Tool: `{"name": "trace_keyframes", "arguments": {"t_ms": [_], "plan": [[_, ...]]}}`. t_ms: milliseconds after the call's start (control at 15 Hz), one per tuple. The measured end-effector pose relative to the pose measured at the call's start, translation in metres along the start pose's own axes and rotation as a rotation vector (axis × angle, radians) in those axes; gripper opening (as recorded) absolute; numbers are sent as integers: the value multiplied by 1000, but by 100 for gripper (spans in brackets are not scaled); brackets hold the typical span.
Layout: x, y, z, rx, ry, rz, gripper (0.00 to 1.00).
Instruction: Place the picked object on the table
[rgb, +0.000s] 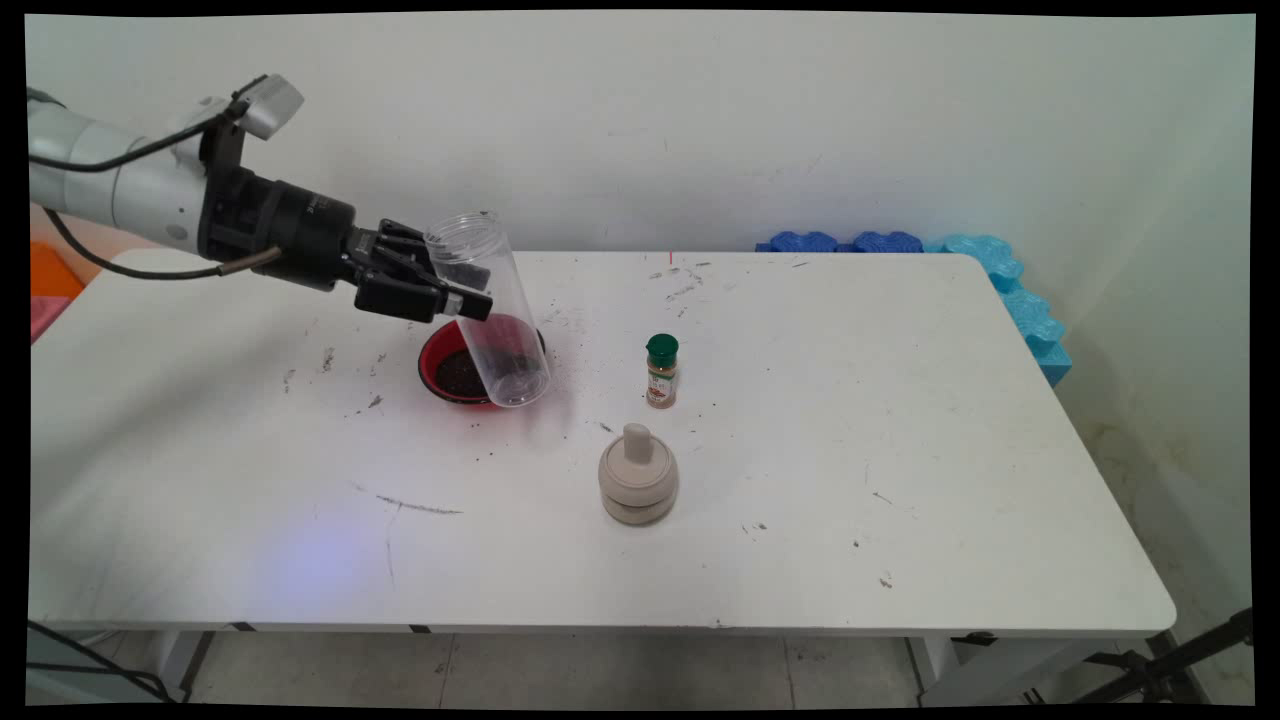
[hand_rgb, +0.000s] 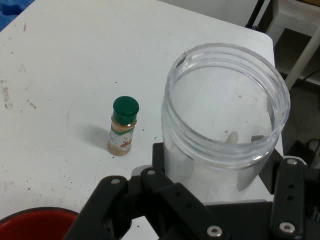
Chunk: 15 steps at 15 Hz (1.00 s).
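My gripper (rgb: 468, 296) is shut on a clear plastic jar (rgb: 490, 310) and holds it tilted, mouth up and base down, just over a red bowl (rgb: 428, 352) of dark grains. In the hand view the jar (hand_rgb: 225, 145) fills the space between the fingers (hand_rgb: 165, 200), its open mouth faces the camera, and it looks empty. The bowl's rim (hand_rgb: 35, 222) shows at the bottom left. A small spice bottle (rgb: 661, 372) (hand_rgb: 123, 126) with a green cap stands upright to the right of the bowl.
A beige lidded pot (rgb: 639, 477) stands nearer the front edge, below the spice bottle. Blue foam pieces (rgb: 1010, 290) line the table's far right corner. Dark specks are scattered on the white table (rgb: 900, 420) around the bowl.
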<state>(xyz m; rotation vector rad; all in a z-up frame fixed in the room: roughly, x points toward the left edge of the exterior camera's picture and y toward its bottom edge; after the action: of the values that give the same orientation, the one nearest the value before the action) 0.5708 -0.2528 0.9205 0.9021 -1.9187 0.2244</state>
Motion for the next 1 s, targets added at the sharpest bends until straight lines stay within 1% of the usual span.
{"name": "trace_keyframes", "arguments": {"t_ms": [133, 267, 533, 800, 1000], "plan": [[-4, 2, 3, 2, -8, 9, 0], [-10, 5, 9, -7, -24, 29, 0], [-27, 9, 25, -30, -59, 111, 0], [-46, 12, 44, -36, -88, 171, 0], [-58, 12, 58, -36, -107, 192, 0]]}}
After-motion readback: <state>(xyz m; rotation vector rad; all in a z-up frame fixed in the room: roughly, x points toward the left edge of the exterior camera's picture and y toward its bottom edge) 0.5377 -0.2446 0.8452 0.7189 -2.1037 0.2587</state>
